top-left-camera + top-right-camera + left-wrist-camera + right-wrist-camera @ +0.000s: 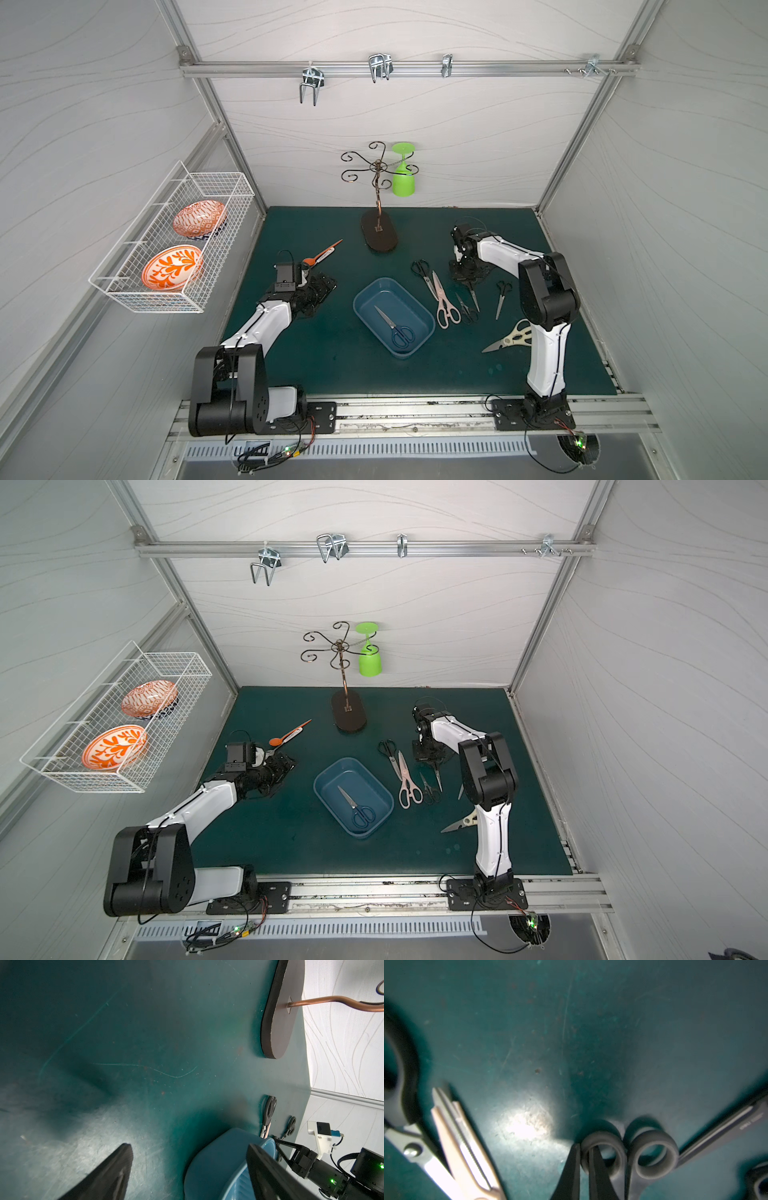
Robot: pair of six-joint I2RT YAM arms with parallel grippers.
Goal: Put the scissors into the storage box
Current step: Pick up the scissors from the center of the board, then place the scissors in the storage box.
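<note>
Spotter: What's the right hand (585, 1148) doing?

Me: It's low at the desk (316, 357), fingers together on a small black pair (620, 1155) — one finger inside a handle loop, one outside, the rim nipped between them. I'd call that the sensible bite: the blades offer nothing to grab, while the thick loop gives a finger something to get behind. Whether the pair is off the desk yet, I can't tell.

Spotter: And the box?

Me: The storage box (386, 297) sits mid-desk between my two arms, with a blue pair (390, 323) lying flat inside. The pair I've got is well apart from it, and the pink pair (442, 305) lies between.

Spotter: Left hand?

Me: The left hand (189, 1147) has its fingers wide apart, gripping nothing, low over bare desk on the box's other side — out of the carrying lane, I reckon.

Spotter: Much left?

Me: Plenty. The cream pair (509, 338) and other black ones are out on the desk. Next I judge a lift and a carry over the pink pair. Held by one loop, it may swing.
</note>
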